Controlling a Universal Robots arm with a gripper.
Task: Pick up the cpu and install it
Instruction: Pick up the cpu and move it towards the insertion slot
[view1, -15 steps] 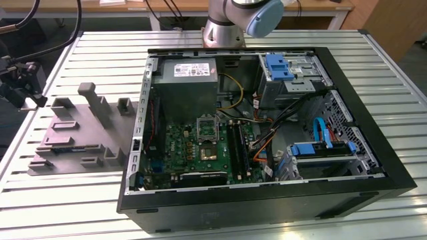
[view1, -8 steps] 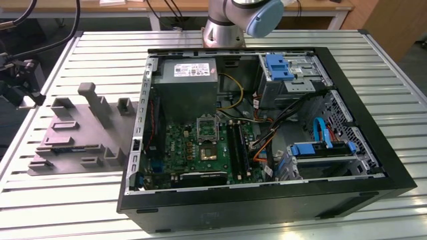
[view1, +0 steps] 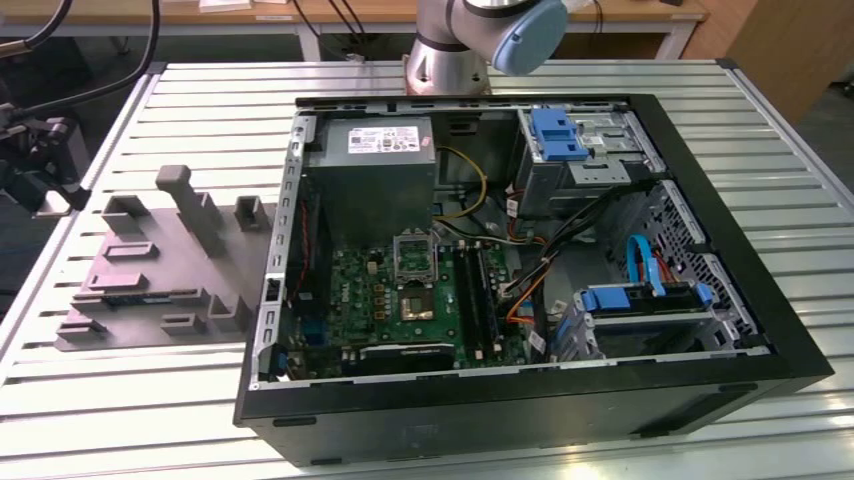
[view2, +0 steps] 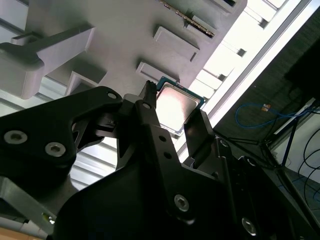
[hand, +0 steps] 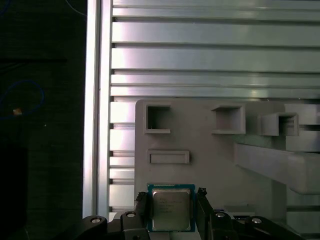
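- Gripping the cpu (hand: 171, 209) by two opposite edges, the gripper (hand: 172, 199) clamps it between its black fingers (view2: 152, 120).
- The grey moulded tray (hand: 210, 165) lies below it on the slatted table (hand: 200, 50).

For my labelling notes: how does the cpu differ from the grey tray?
The cpu is far smaller than the grey tray. The cpu is a flat square with a shiny metal top and green edge; the grey tray is matt, with raised blocks and pockets. The cpu sits in the gripper; the grey tray lies on the slatted table. Both are greyish.
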